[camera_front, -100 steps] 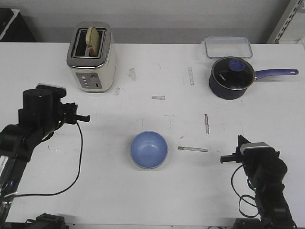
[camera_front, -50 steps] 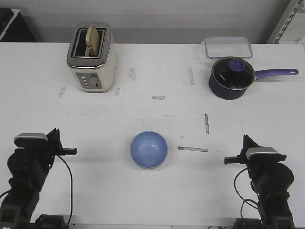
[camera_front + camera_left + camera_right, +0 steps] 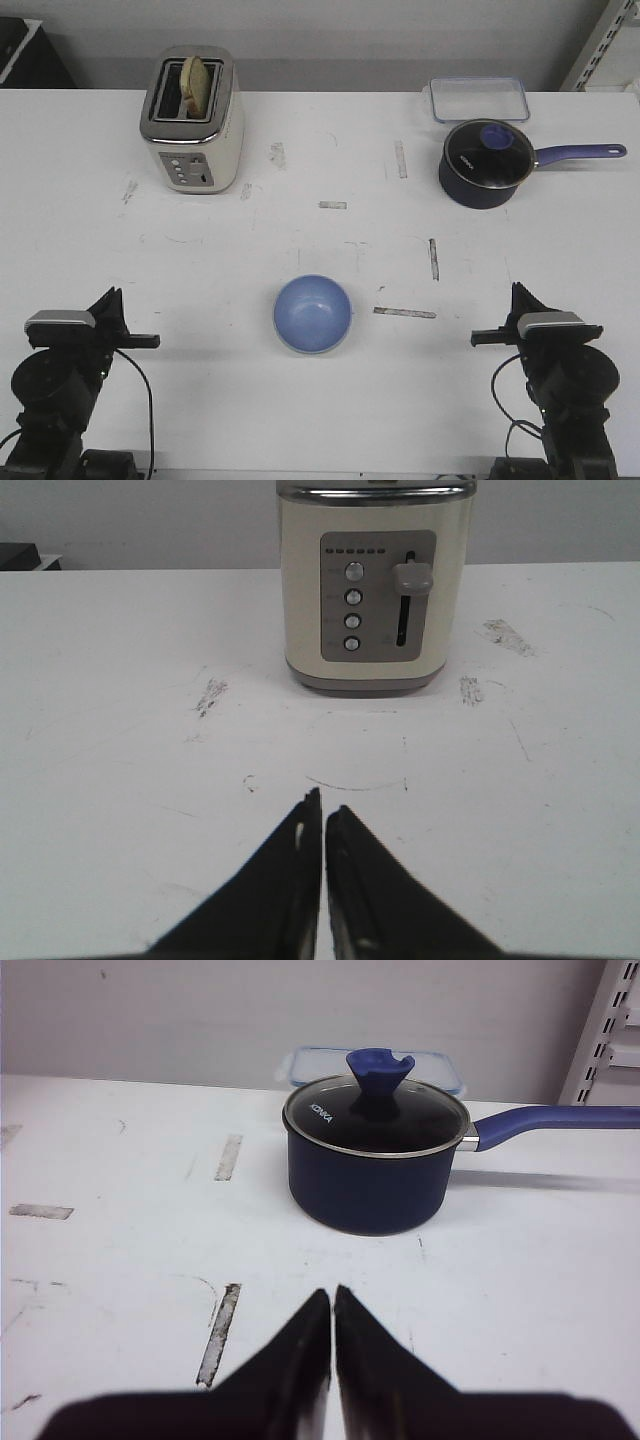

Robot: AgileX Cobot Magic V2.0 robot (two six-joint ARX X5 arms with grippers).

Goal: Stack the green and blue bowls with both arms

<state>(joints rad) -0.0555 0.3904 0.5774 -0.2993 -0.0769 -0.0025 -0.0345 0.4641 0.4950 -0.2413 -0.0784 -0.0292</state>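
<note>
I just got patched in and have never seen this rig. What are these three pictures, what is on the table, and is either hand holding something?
Two black robot arms sit at a white table. The front view looks forward over it: left hand, right hand, with a blue bowl between them. No green bowl shows separately. Each wrist view looks along that arm's fingers: the left hand faces a toaster, the right hand faces a lidded saucepan with a clear container behind it. Both hands are shut and empty.

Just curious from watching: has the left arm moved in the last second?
Yes. The left gripper pulled back toward the table's near edge.
</note>
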